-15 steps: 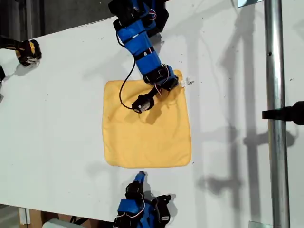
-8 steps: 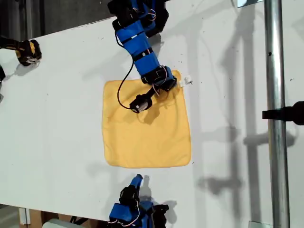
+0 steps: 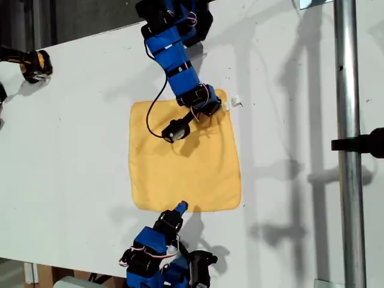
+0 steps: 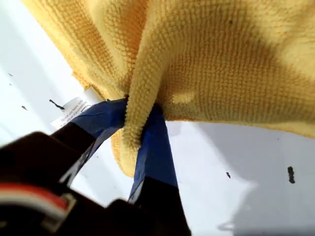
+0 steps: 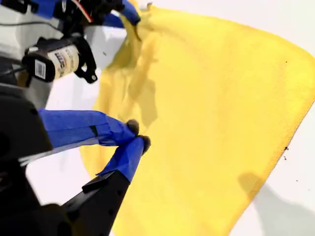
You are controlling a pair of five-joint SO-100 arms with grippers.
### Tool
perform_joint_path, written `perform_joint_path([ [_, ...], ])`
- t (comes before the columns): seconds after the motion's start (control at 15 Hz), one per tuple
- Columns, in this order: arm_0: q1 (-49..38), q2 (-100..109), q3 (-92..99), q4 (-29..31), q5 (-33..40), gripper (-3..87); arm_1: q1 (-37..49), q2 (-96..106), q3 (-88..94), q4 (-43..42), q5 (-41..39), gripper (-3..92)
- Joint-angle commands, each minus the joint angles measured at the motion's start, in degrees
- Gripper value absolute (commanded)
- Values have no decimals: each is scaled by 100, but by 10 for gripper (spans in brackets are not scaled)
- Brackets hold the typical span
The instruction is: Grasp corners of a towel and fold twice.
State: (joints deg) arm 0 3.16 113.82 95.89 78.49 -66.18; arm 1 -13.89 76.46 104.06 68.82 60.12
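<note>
The yellow-orange towel lies spread on the white table. My first gripper is at the far corner toward the exterior view's right, beside the small white tag. The first wrist view shows that gripper shut on a pinched fold of towel, the tag just beside it. My second gripper reaches in from the near side, its tip at the towel's near edge. Its blue fingers meet in the second wrist view, shut over the towel with no cloth between them.
A vertical metal pole with a black clamp stands at the exterior view's right. A yellow-and-black device sits at the far corner on the exterior view's left. The table's near edge runs close behind the second arm's base.
My second gripper has risen and come forward to the towel's near edge. My first gripper has crept slightly toward the exterior view's left with the tagged corner pinched.
</note>
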Motion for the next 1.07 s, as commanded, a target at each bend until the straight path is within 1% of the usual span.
perform_joint_path([
  [0.0, 343, -712, -1362, 545, 246, -8, 88, 360, -88, -35, -70, -1],
  [0.13, 659, -1213, -2004, 896, 422, -8, 70, 369, -88, -26, -70, -1],
  [0.33, 1230, -1978, -2892, 1503, 475, -8, 44, 378, -88, -26, -53, -1],
  [0.47, 1433, -2057, -2900, 1529, 448, -8, 35, 378, -88, -26, -44, -1],
  [0.6, 1406, -1969, -2725, 1538, 563, -7, 18, 378, -88, -44, -18, -1],
  [0.67, 1406, -1951, -2663, 1538, 703, 70, -9, 378, -88, -53, -9, -1],
  [0.73, 1415, -1942, -2637, 1591, 439, 249, -35, 378, -88, -53, 9, -1],
  [0.8, 1433, -1863, -2461, 1538, 378, 355, -62, 378, -88, -35, 44, -1],
  [0.87, 1406, -1837, -2355, 1521, 483, 377, -97, 378, -88, -26, 79, -1],
  [1.0, 1371, -1846, -2241, 1512, 747, 391, -123, 369, -88, -26, 114, -1],
])
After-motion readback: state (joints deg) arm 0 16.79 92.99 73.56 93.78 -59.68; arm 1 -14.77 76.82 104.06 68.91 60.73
